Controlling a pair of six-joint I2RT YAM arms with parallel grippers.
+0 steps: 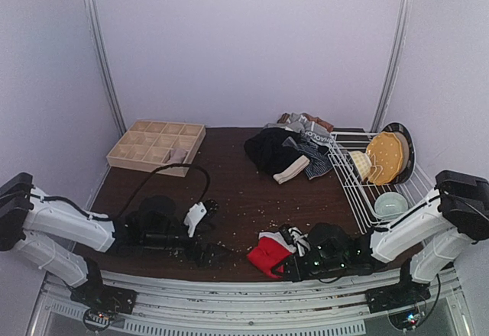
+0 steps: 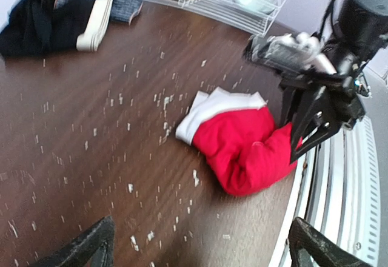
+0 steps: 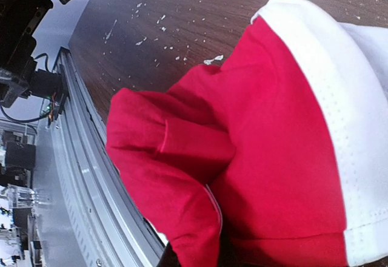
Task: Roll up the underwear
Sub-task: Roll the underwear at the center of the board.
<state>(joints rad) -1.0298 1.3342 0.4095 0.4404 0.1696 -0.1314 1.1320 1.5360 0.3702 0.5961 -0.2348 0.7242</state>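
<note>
Wooden grid tray sits at upper left of the table. Left arm lies low from the lower left, reaching right. The left gripper has its claw spread wide, holding nothing; its wrist view shows both fingertips at the bottom corners, well apart. Red underwear with a pale waistband is bunched at the near table edge, lower centre, just right of that claw. Right arm comes in low from the lower right, and the right gripper is clamped on the red cloth's right side. This shows clearly only in the left wrist view. In the right wrist view, red fabric fills the frame and hides the fingers. A pile of other underwear, dark and striped, lies at upper centre beside the wire rack.
</note>
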